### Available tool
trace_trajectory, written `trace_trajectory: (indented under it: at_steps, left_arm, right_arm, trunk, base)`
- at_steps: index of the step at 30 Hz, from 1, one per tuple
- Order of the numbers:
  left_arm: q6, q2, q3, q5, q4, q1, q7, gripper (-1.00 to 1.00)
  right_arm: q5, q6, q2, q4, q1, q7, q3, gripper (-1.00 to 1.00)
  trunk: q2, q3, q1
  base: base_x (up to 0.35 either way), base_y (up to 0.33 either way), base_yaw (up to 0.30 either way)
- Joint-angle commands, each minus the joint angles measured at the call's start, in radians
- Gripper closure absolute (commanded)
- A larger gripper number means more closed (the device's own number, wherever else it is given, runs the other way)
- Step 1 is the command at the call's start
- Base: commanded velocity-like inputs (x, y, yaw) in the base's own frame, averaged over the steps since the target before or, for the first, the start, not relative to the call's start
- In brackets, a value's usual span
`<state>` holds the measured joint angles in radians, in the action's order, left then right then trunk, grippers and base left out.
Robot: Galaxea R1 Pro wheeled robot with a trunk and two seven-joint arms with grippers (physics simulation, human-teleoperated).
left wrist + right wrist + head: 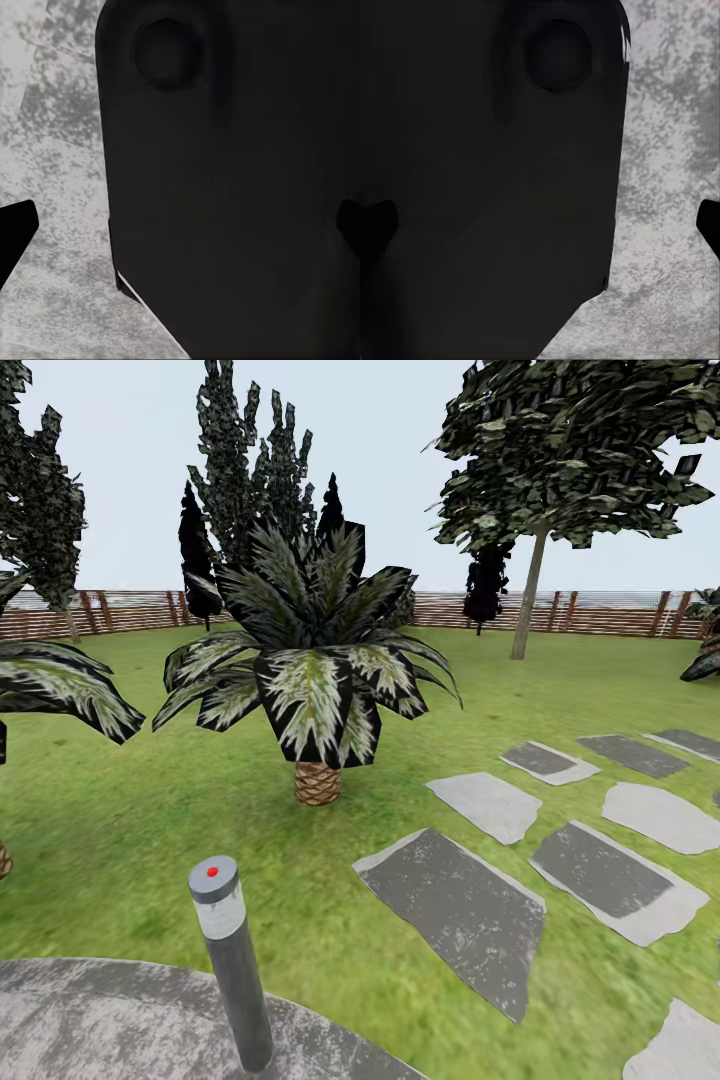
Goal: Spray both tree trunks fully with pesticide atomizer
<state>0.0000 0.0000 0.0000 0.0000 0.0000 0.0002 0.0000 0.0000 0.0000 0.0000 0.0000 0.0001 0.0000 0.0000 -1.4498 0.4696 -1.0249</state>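
**Garden approach: robot in transit, atomizer not yet located.**

The head view takes in the lawn [150,830], a squat palm [315,690], stepping slabs [455,905], a bollard lamp [232,960] and, by the fence [600,615], one bare-trunked tree [528,595]. The left gripper [180,225] and right gripper [540,221] each show dark fingertips at the frame edges, spread with nothing between. An atomizer is probably light, rigid and smooth, best taken around its body. Open grass right of the palm offers room; slab edges and the lamp constrain the base.
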Motion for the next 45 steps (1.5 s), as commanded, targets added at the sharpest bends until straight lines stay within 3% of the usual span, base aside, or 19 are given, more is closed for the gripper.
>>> trace_trajectory:
  at_steps: [1, 11, 15, 29, 30, 39, 45]
  left_arm:
    - [0.0, 0.0, 0.002, 0.002, -0.002, 0.002, 0.002, -1.0]
    - [-0.001, 0.0, 0.0, -0.002, -0.002, 0.001, 0.002, -1.0]
    - [-0.008, 0.011, -0.002, -0.002, -0.016, -0.003, 0.002, -1.0]
    - [-0.086, 0.037, -0.001, -0.002, -0.096, -0.043, 0.013, -1.0]
    - [-0.148, 0.037, -0.001, -0.002, -0.197, -0.078, 0.014, -1.0]
    - [-0.158, 0.037, -0.003, -0.008, -0.208, -0.245, 0.011, -1.0]
    - [-0.159, 0.038, -0.003, -0.003, -0.209, -0.274, 0.0, -1.0]
  right_arm:
    - [0.001, 0.006, 0.006, -0.006, -0.006, 0.003, 0.004, -1.0]
    - [0.002, -0.009, 0.052, -0.046, -0.023, 0.002, 0.003, -1.0]
    - [0.003, -0.018, 0.049, -0.055, -0.023, -0.003, 0.002, -1.0]
    - [0.003, -0.078, -0.026, -0.134, -0.024, -0.006, -0.002, -1.0]
    - [0.003, -0.107, -0.064, -0.491, -0.024, -0.006, -0.002, -1.0]
    - [0.003, -0.287, -0.073, -0.567, -0.035, 0.003, 0.0, -1.0]
    - [0.001, -0.298, -0.074, -0.57, -0.037, 0.002, -0.002, -1.0]
  trunk:
    - [0.0, 0.0, 0.0]
    - [0.0, 0.0, 0.0]
    - [0.0, 0.0, 0.0]
    - [0.0, 0.0, 0.0]
    - [0.0, 0.0, 0.0]
    - [0.0, 0.0, 0.0]
    - [0.0, 0.0, 0.0]
  base:
    - [0.0, 0.0, 0.0]
    - [0.0, 0.0, 0.0]
    - [0.0, 0.0, 0.0]
    - [0.0, 0.0, 0.0]
    - [0.0, 0.0, 0.0]
    - [0.0, 0.0, 0.0]
    - [0.0, 0.0, -0.025]
